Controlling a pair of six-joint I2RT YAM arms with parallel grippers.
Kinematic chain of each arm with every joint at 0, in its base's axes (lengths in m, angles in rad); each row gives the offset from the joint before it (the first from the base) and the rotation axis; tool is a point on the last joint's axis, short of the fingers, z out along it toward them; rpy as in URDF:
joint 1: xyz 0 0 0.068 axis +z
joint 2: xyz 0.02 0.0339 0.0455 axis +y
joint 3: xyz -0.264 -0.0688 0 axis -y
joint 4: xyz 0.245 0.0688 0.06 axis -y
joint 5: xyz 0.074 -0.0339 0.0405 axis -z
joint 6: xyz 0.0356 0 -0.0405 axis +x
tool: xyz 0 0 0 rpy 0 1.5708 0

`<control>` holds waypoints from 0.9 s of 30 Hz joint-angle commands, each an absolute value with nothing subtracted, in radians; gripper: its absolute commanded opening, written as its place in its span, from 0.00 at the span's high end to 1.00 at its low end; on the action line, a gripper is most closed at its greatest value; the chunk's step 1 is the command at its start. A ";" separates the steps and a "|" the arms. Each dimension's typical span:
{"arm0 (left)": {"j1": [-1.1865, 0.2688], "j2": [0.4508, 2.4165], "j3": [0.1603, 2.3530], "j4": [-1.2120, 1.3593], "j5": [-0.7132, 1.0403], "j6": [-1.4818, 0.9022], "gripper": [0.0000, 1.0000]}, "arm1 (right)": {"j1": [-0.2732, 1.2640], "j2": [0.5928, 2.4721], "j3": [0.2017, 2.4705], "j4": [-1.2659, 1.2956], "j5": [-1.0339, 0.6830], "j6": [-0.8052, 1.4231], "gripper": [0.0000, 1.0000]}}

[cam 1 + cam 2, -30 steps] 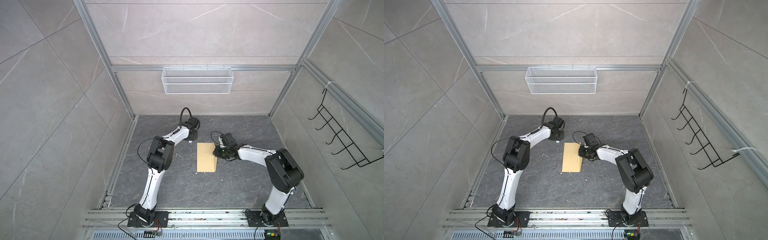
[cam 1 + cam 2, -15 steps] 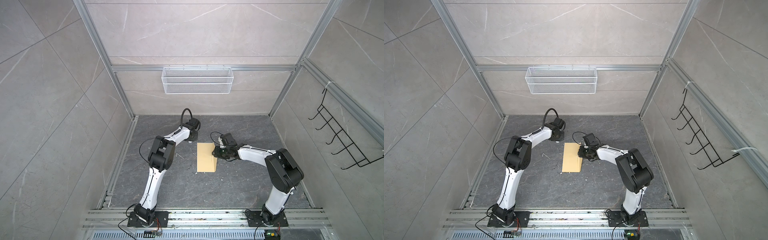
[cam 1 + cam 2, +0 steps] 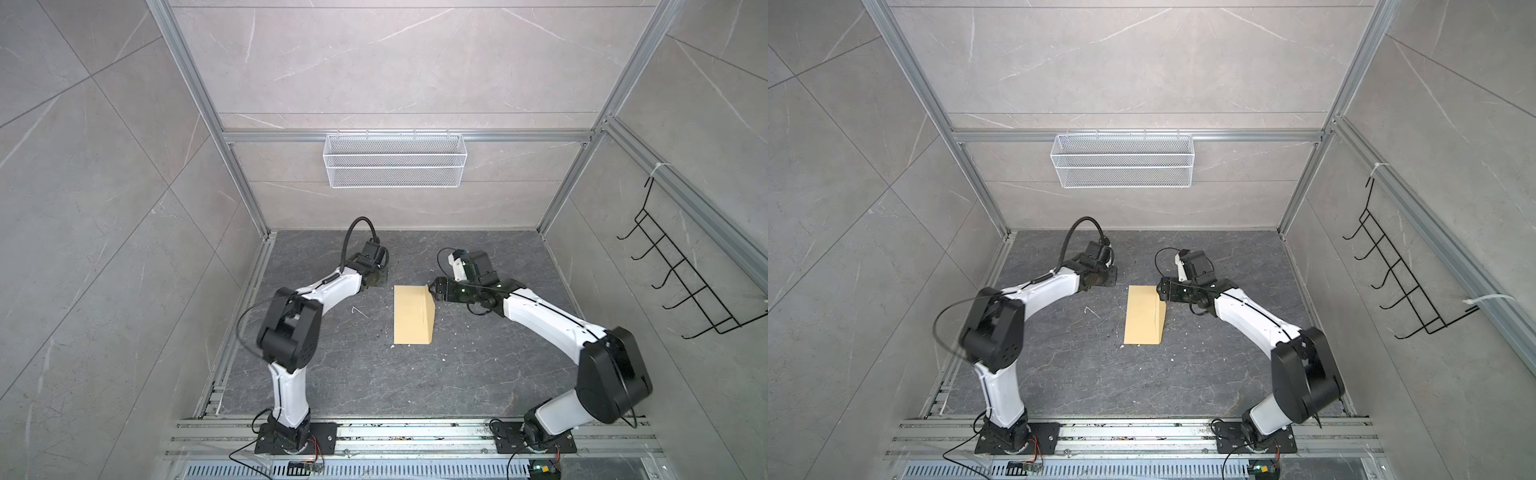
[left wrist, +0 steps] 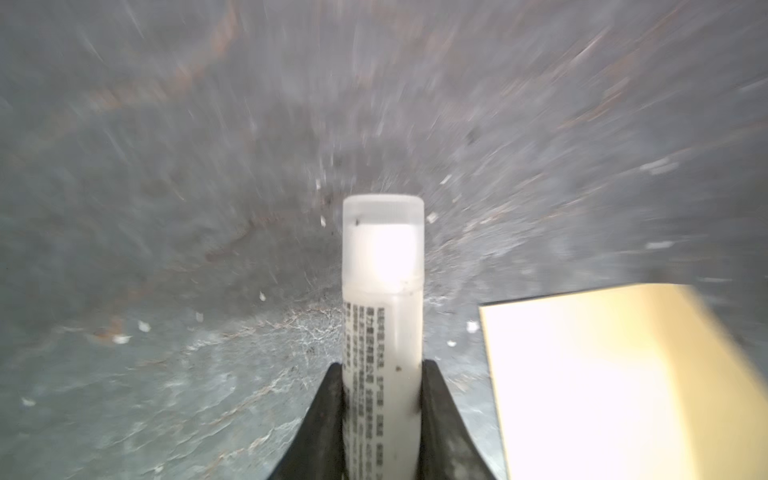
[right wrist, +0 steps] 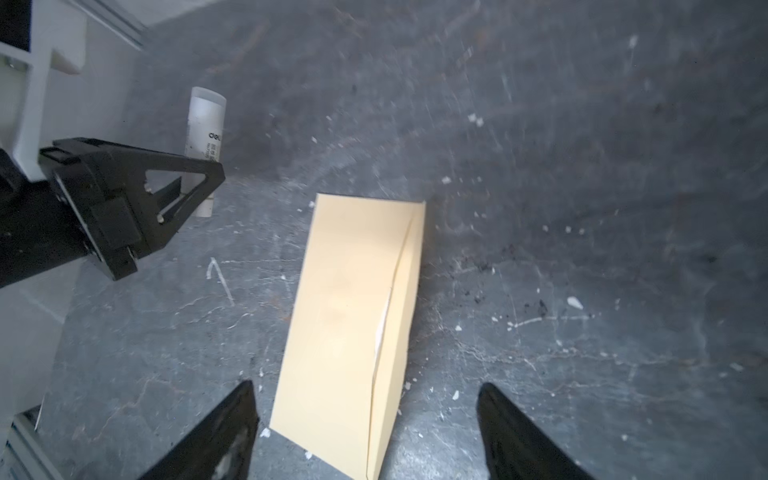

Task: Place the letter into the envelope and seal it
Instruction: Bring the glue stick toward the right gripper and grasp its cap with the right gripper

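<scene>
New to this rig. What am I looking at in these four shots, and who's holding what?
Two white robot arms, each ending in a two-finger gripper, stand in a tiled booth. Both top views look down from one overhead camera head; the other two come from a camera on each wrist. A yellow envelope lies on the dark floor, its flap not pressed flat. The left gripper is shut on a white glue stick. The right gripper is open and empty, at the envelope's far end. No letter lies outside it.

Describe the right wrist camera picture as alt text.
A yellow envelope, flap folded over, lies on a dark grey surface before the open right gripper. Beside it, the left gripper holds a white glue stick.
</scene>
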State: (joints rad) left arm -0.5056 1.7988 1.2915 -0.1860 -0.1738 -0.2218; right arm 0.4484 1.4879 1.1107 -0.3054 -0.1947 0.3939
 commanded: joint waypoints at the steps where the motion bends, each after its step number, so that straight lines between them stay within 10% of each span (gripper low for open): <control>1: -0.518 1.588 1.115 0.184 -0.039 -0.113 1.00 | 0.449 1.404 1.170 -0.408 -0.271 0.263 0.13; 11: -0.530 1.329 0.759 0.544 0.283 0.043 1.00 | 0.453 1.326 1.270 -0.449 -0.532 0.224 0.08; 27: -0.583 1.257 0.603 0.677 0.447 0.296 1.00 | 0.587 1.480 1.391 -0.489 -0.502 0.259 0.23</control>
State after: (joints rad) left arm -0.5781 1.2884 0.6094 0.5816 0.3916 0.2325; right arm 0.5797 1.4536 1.3468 -0.4557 -0.4984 0.2527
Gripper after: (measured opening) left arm 0.247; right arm 0.791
